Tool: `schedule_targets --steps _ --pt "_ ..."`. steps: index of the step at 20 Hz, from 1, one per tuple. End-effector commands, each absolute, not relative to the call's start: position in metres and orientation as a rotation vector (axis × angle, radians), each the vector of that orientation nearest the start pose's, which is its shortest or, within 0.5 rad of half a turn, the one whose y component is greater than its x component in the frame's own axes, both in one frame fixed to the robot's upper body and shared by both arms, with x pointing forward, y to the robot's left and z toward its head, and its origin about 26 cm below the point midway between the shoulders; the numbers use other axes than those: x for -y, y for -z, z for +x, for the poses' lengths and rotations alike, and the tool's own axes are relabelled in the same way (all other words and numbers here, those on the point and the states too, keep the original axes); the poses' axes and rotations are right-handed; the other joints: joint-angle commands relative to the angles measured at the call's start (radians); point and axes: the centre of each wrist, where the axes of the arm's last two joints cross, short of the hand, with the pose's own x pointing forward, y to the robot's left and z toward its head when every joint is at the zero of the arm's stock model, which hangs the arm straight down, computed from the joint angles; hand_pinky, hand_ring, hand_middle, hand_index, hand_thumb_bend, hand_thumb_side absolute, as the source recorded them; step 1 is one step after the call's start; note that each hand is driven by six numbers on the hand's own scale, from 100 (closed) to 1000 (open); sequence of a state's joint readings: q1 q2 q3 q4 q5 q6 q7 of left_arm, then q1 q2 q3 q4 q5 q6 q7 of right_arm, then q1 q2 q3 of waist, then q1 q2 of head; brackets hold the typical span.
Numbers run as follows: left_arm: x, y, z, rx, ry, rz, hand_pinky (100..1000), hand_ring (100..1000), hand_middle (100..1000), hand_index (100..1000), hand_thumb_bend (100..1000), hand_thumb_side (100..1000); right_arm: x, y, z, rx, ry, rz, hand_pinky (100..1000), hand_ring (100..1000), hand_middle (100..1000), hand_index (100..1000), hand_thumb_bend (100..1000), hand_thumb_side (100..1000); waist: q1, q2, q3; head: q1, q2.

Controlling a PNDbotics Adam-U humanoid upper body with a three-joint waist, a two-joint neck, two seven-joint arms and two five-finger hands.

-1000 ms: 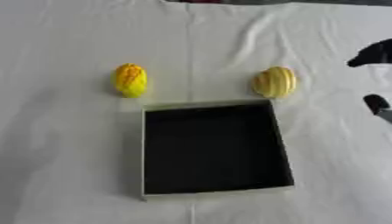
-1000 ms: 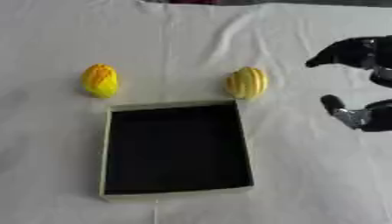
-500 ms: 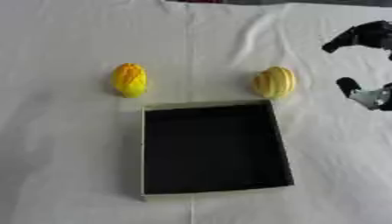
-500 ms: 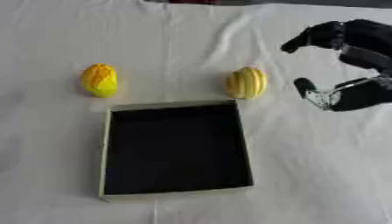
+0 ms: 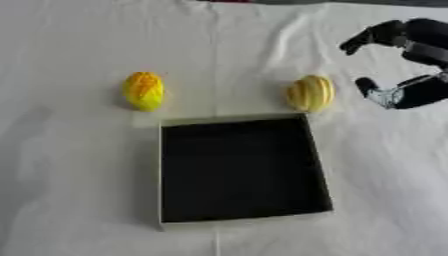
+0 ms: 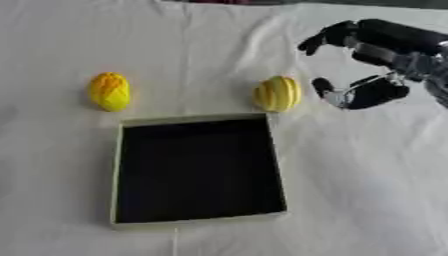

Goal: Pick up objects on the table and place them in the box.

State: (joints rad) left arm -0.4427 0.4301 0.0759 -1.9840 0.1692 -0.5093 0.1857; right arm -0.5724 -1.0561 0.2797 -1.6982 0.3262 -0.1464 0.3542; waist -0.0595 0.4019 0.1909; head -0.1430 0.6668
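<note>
A shallow box (image 5: 319, 165) with a black inside and pale rim lies on the white cloth, nothing in it. Just past its far right corner lies a pale yellow ribbed fruit (image 6: 277, 93). A brighter yellow and orange fruit (image 5: 143, 90) lies past the box's far left corner. My right hand (image 6: 372, 52) comes in from the right, open, with fingers spread above and thumb below. It hovers just to the right of the ribbed fruit, a small gap apart, holding nothing. My left hand does not show.
A white wrinkled cloth (image 5: 79, 190) covers the table all round the box. A dark strip runs along the far edge.
My right hand has moved leftward from the right edge toward the pale ribbed fruit. Both fruits and the box have stayed where they were.
</note>
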Motion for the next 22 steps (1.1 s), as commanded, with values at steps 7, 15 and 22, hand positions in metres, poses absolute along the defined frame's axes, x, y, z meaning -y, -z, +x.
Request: schedule_targets --steps 7,15,22 --pt "-0.276 -0.267 0.306 -3.305 -0.173 0.005 850 809 747 851 100 613 0.346 -0.277 0.365 1.559 -1.686 -0.853 937 926 783 914 100 303 -0.005 -0.006 0.020 -0.020 -0.010" --pt "-0.274 -0.267 0.307 -3.310 -0.174 0.020 852 808 744 851 100 614 0.344 -0.269 0.373 1.534 -1.726 -0.841 942 934 799 924 141 315 -0.008 0.000 0.024 -0.021 -0.001" --pt "-0.270 -0.268 0.307 -3.310 -0.176 0.057 852 807 738 850 100 615 0.351 -0.257 0.384 1.480 -1.716 -0.873 939 933 811 927 181 349 -0.014 0.009 0.039 -0.027 -0.006"
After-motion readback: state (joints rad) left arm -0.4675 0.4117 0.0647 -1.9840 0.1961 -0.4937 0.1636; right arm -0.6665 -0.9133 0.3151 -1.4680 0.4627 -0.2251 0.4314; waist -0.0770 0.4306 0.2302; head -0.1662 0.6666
